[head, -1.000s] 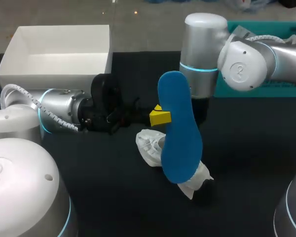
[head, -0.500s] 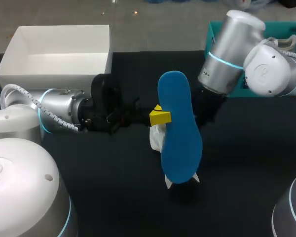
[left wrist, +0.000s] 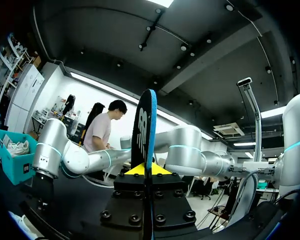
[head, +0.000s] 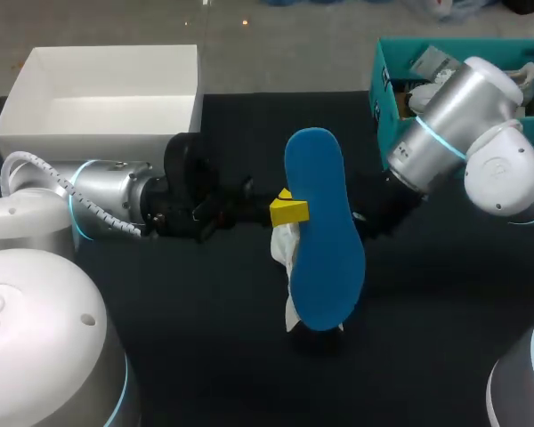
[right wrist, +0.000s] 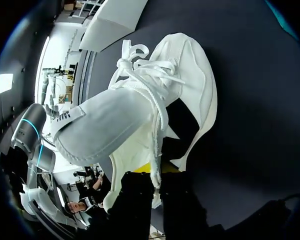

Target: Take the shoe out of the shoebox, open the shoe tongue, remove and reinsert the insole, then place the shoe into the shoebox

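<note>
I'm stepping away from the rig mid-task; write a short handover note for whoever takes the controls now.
Left gripper: jaws shut on the blue foam insole, held upright above the table.
Right gripper: jaws shut on the white lace-up sneaker, held low over the table, well below the insole.
Teal shoebox: open, at the table's far right.
Done: shoe out, insole removed.
Left: reinsert insole, return shoe to shoebox.

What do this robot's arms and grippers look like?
Both the left arm and right arm are rounded silver-white tubes with glowing cyan rings at the joints. A white ribbed cable loops off the left arm. The left gripper and right gripper are black, yellow-tipped.
</note>
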Motion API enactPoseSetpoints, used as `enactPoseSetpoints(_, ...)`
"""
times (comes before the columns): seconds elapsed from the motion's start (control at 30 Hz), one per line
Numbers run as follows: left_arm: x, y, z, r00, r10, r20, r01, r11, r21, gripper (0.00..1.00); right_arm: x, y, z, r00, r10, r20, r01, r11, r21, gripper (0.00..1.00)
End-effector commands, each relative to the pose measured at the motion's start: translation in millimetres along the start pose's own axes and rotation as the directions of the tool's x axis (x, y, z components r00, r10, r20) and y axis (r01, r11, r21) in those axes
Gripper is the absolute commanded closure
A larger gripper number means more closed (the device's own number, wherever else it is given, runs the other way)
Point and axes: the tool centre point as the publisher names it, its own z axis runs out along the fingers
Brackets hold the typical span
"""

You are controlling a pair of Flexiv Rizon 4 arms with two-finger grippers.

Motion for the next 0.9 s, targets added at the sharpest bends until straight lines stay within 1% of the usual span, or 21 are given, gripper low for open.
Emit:
enactPoseSetpoints(0.03, 0.0, 1.0, 0.6, 1.0, 0.0, 0.0, 0.0, 1.0, 0.001, 1.0, -3.1, -3.8, -3.9, 1.0, 0.002, -0.029, -0.004, 0.998, -0.064, 1.0)
enactPoseSetpoints(0.17, 0.0, 1.0, 0.6, 1.0, 0.0, 0.0, 0.0, 1.0, 0.001, 1.0, -3.0, -1.7, -9.2, 0.999, 0.0, -0.036, -0.003, 0.995, -0.099, 1.0)
enactPoseSetpoints(0.23, 0.0, 1.0, 0.6, 1.0, 0.0, 0.0, 0.0, 1.0, 0.001, 1.0, -3.9, 0.6, -9.4, 0.999, -0.003, -0.038, -0.001, 0.995, -0.1, 1.0)
enactPoseSetpoints(0.33, 0.0, 1.0, 0.6, 1.0, 0.0, 0.0, 0.0, 1.0, 0.001, 1.0, -5.8, 4.4, -2.9, 1.0, -0.011, -0.022, 0.009, 0.996, -0.087, 1.0)
enactPoseSetpoints(0.5, 0.0, 1.0, 0.6, 1.0, 0.0, 0.0, 0.0, 1.0, 0.001, 1.0, -9.0, 5.3, 4.4, 1.0, -0.004, -0.017, 0.002, 0.998, -0.068, 1.0)
enactPoseSetpoints(0.7, 0.0, 1.0, 0.6, 1.0, 0.0, 0.0, 0.0, 1.0, 0.001, 1.0, -13.4, 3.8, 9.5, 0.999, 0.012, -0.031, -0.014, 0.998, -0.059, 1.0)
enactPoseSetpoints(0.73, 0.0, 1.0, 0.6, 1.0, 0.0, 0.0, 0.0, 1.0, 0.001, 1.0, -14.6, 3.3, 9.8, 0.998, 0.046, -0.045, -0.048, 0.997, -0.059, 1.0)
enactPoseSetpoints(0.77, 0.0, 1.0, 0.6, 1.0, 0.0, 0.0, 0.0, 1.0, 0.001, 1.0, -15.7, 3.2, 8.2, 0.996, 0.075, -0.047, -0.077, 0.995, -0.06, 0.0)
enactPoseSetpoints(0.8, 0.0, 1.0, 0.6, 1.0, 0.0, 0.0, 0.0, 1.0, 0.001, 1.0, -15.5, 2.1, 6.6, 0.997, 0.062, -0.047, -0.065, 0.996, -0.059, 0.0)
enactPoseSetpoints(0.83, 0.0, 1.0, 0.6, 1.0, 0.0, 0.0, 0.0, 1.0, 0.001, 1.0, -13.6, -0.8, 2.8, 0.995, 0.079, -0.057, -0.082, 0.995, -0.055, 0.0)
enactPoseSetpoints(0.87, 0.0, 1.0, 0.6, 1.0, 0.0, 0.0, 0.0, 1.0, 0.001, 1.0, -10.5, -4.9, -2.6, 0.995, 0.075, -0.062, -0.079, 0.995, -0.059, 0.0)
enactPoseSetpoints(0.9, 0.0, 1.0, 0.6, 1.0, 0.0, 0.0, 0.0, 1.0, 0.001, 1.0, -7.5, -9.3, -10.1, 0.992, 0.089, -0.087, -0.095, 0.994, -0.058, 0.0)
